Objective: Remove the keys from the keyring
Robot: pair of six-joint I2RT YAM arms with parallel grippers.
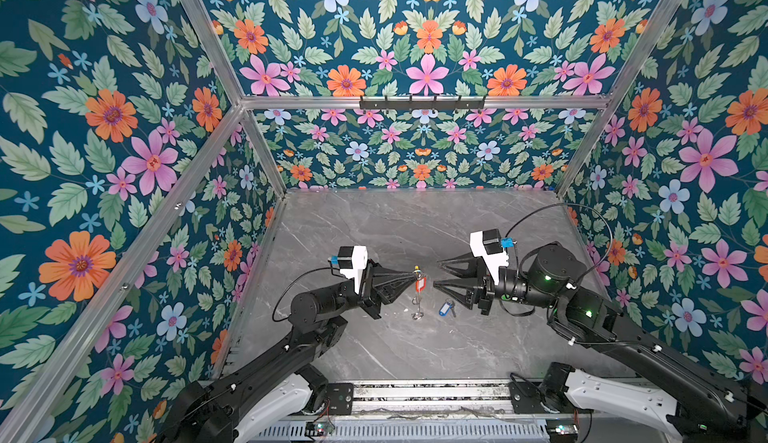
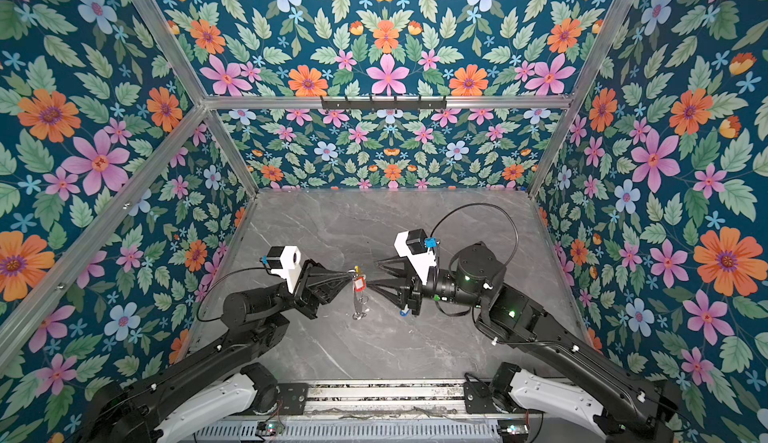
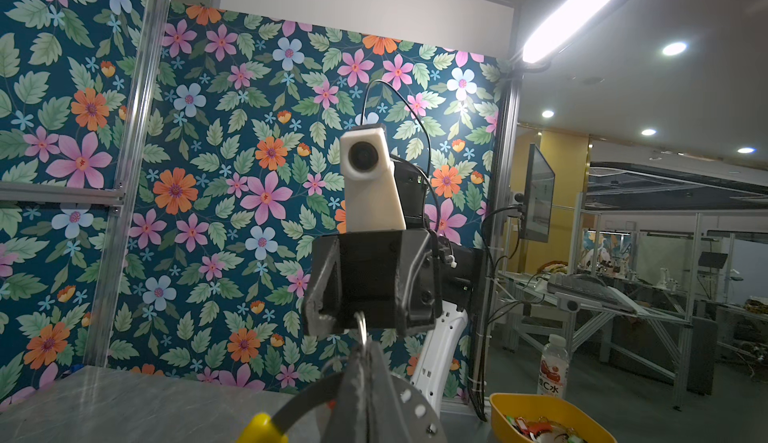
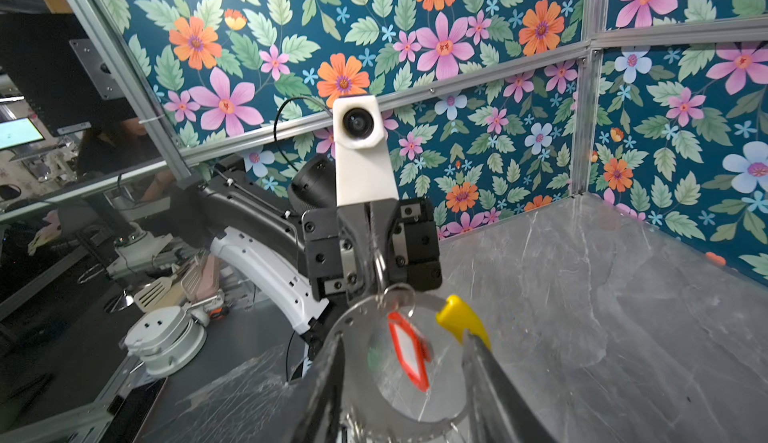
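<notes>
Keyring (image 1: 417,295) hangs in the air over the middle of the grey marble table (image 1: 374,220). Seen edge-on in both top views, a thin upright line. Left gripper (image 1: 413,279) is clenched on the wire near the top of the hoop, just beside the yellow sleeve (image 1: 416,269). The right wrist view shows the same grip head-on, jaws pressed together on the wire, yellow sleeve (image 4: 461,316) off to one side.

Red-tagged key (image 1: 420,284) is threaded on the hoop by a small ring and dangles just under the grip. Only the tag is plain; the key's metal is too blurred to make out.

Blue-tagged key (image 1: 446,308) lies flat on the table, off the hoop and apart from it, below the right gripper's fingers.

Right gripper (image 1: 436,274) is released, jaws parted, holding nothing. Its tips face the hoop from the right, near but not touching.

The hoop's low end hangs clear of the table.
</notes>
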